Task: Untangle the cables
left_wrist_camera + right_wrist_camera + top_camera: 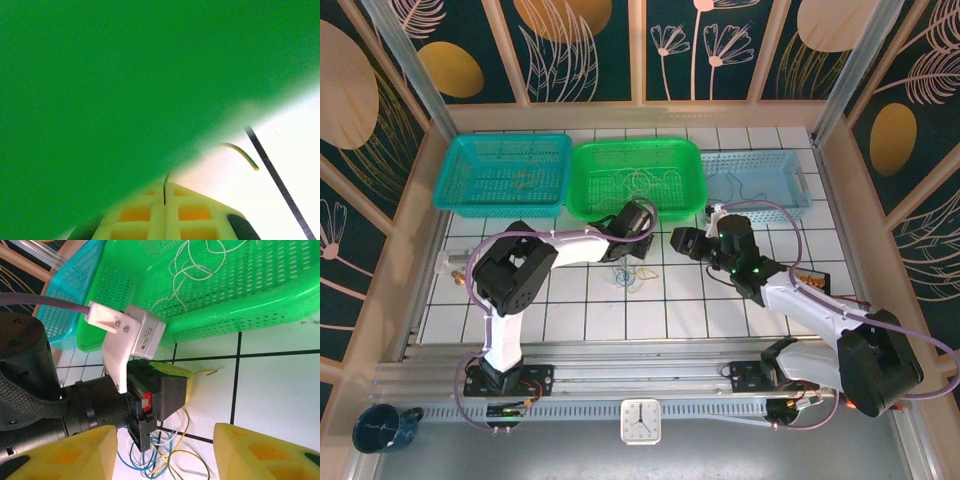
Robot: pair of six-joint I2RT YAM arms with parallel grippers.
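White tiled worktop [720, 300] carries the tangled cables [630, 278] before the green basket [582, 195]; left gripper [165, 187] is closed, pinching one thin cable [245, 153]; right gripper [165, 460] stands half open, empty.

White-tiled worktop [720, 310] w/ 3 plastic mesh baskets along far edge: teal basket [500, 207] L, green basket [585, 205] mid, pale blue basket [798, 180] R. Left gripper [642, 222] at green basket's near rim, right gripper [678, 240] near it. Thin blue and yellowish cables [632, 280] lie tangled on tiles just below both. White square clock [640, 421] on near rail, dark blue mug [380, 428] at near-L corner.
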